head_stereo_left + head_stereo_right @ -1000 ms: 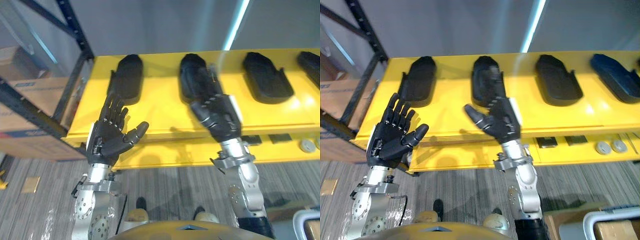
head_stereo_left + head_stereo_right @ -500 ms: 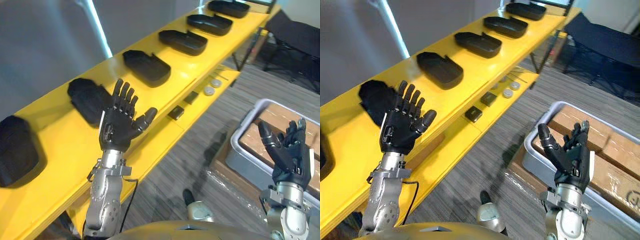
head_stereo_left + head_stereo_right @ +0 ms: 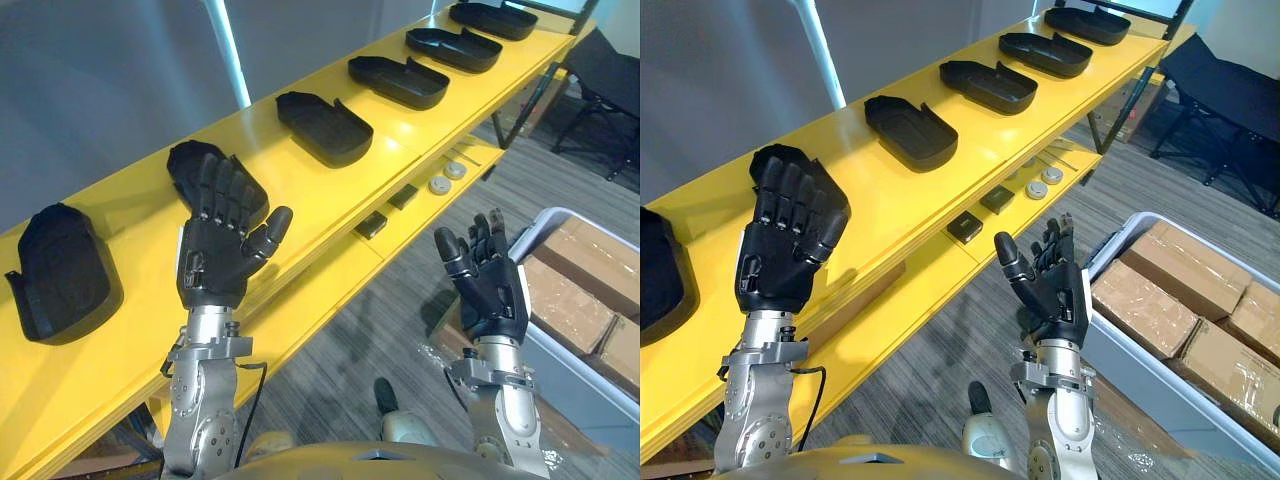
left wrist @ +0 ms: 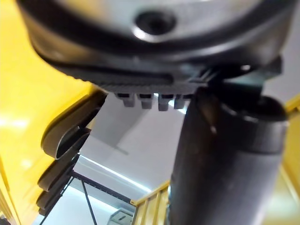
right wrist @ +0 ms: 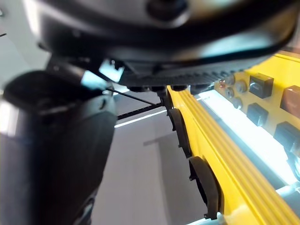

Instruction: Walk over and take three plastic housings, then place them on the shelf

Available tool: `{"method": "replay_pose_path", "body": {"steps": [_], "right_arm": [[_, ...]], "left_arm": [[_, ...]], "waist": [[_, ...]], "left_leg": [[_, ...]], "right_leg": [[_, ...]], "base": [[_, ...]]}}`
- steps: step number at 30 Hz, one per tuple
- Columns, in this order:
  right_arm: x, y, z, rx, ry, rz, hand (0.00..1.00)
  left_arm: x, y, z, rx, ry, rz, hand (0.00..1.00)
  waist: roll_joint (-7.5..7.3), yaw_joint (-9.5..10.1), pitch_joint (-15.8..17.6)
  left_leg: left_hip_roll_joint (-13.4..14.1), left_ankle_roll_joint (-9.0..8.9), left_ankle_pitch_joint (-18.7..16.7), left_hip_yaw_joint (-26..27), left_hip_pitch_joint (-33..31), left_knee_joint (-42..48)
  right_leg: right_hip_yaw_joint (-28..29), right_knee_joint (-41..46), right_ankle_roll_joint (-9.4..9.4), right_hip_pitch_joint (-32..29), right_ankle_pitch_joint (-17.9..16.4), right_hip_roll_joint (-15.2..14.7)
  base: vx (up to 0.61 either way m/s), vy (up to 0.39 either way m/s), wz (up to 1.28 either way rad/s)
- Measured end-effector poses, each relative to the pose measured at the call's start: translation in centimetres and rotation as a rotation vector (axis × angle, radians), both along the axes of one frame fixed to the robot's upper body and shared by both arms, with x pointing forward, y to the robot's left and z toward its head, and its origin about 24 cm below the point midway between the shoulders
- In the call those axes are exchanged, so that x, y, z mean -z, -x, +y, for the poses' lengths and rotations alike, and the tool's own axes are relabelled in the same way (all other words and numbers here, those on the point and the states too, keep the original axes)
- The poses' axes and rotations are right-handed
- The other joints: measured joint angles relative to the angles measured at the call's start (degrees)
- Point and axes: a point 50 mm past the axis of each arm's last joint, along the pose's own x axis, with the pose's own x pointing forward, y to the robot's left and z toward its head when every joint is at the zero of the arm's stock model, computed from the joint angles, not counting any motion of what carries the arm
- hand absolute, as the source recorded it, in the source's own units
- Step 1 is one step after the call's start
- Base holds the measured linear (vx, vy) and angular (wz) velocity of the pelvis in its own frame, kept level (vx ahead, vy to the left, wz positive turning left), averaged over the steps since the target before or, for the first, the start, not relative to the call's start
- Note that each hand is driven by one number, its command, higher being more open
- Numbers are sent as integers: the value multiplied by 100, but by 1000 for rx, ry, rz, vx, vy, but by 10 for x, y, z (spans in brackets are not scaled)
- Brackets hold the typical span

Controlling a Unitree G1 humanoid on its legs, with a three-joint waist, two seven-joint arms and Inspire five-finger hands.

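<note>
Your left hand (image 3: pixel 222 255) stands raised with the fingers straight and spread, holding nothing. In the head views its fingertips overlap one black plastic housing (image 3: pixel 187 165) on the yellow bench (image 3: pixel 300 195). Your right hand (image 3: pixel 488 288) is also wide open and empty, over the floor, near a grey bin (image 3: pixel 1132 372) with cardboard boxes (image 3: pixel 1160 300). More housings (image 3: pixel 325 128) lie in a row along the bench, apart from each other.

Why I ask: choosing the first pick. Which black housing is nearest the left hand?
The housing partly covered by the left hand; every other housing lies clear of it.
</note>
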Motion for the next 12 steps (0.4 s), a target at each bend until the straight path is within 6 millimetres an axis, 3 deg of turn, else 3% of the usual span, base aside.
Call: {"method": "replay_pose_path", "body": {"steps": [6, 9, 12], "right_arm": [[7, 10, -3, 15, -41, 37, 100], [4, 6, -1, -38, -25, 9, 100], [-1, -1, 8, -104, -17, -35, 100]], "left_arm": [[5, 5, 1, -6, 10, 37, 100], [9, 7, 5, -40, 19, 70, 100], [12, 10, 11, -99, 28, 100, 100]], "waist": [[-164, -31, -44], [-171, 176, -48], [-201, 173, -45]], "left_leg": [[-5, 47, -215, 238, 4, 344], [66, 54, -280, 628, 102, 460], [65, 42, -290, 674, 165, 474]], "right_leg": [[176, 65, -21, -27, -22, 13], [-636, 206, -182, -202, -160, -186], [-914, 291, -256, -214, -107, -280]], "base": [[-50, 33, -26], [-95, 20, -63], [-21, -6, -17]]}}
